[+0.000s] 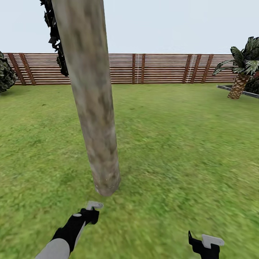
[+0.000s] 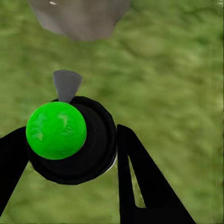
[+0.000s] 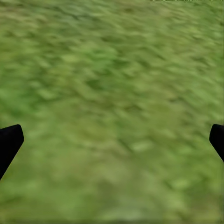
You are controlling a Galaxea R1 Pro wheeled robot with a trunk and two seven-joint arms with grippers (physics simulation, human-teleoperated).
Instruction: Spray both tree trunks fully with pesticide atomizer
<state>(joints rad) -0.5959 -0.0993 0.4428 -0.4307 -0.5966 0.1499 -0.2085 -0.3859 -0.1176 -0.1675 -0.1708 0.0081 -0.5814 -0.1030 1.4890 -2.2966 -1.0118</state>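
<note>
The left hand (image 2: 70, 154) is clamped on the atomizer (image 2: 74, 140), its green cap (image 2: 56, 130) up and grey nozzle (image 1: 94, 205) aimed at the trunk (image 1: 95, 118) just ahead. The right hand (image 1: 205, 244) holds nothing, fingers (image 3: 9, 142) wide apart over the grass floor (image 1: 180, 144). Beyond the lawn runs a slat fence (image 1: 162, 68), with a palm (image 1: 241, 72) at its right and a bush (image 1: 5, 73) at its left.

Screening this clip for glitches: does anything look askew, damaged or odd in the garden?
Nothing stands out. The tree trunk leans in the head view, likely camera perspective. The left tool grips the atomizer; the right tool hangs open over grass.
</note>
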